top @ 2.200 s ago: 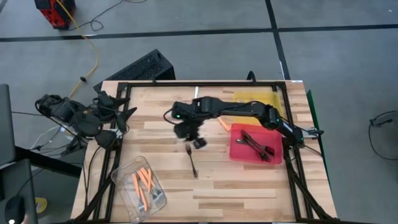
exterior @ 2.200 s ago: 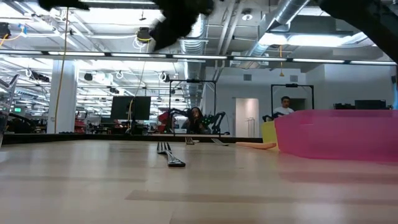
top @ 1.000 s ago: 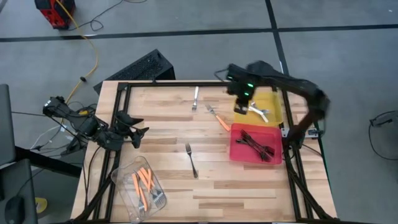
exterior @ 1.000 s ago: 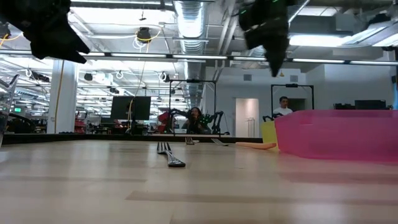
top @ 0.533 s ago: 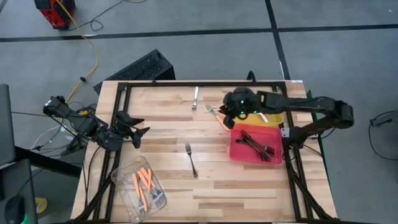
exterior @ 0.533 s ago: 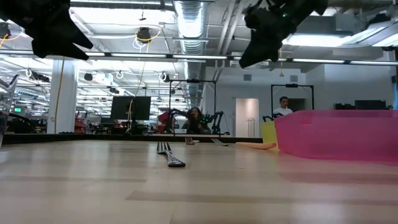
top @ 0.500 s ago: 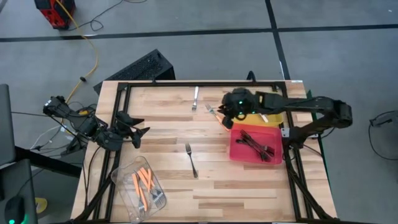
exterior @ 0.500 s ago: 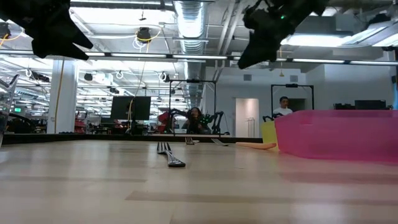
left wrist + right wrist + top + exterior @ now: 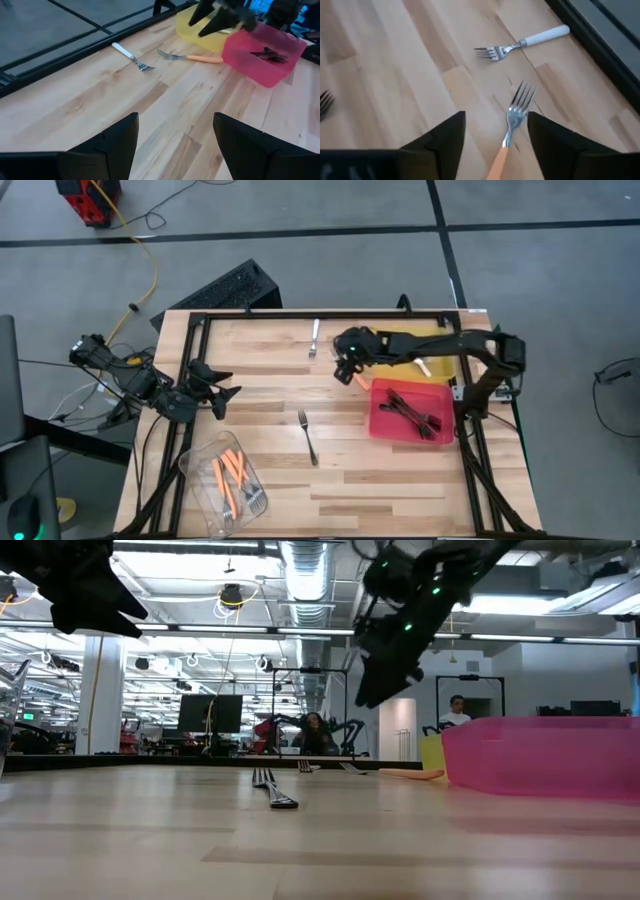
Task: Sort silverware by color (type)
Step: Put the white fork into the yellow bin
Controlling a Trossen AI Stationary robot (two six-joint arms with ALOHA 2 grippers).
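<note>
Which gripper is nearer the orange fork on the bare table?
The right gripper: it hangs open right over the orange fork. The left gripper waits open near the table's left edge, well away from it.

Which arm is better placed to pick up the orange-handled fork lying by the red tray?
Right. The right gripper hangs open above the orange-handled fork; the left gripper waits across the table.

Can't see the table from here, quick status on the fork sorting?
Right gripper open, hovering over orange-handled fork. Left gripper open, idle at table's left side. White-handled fork nearby, not in the way.
</note>
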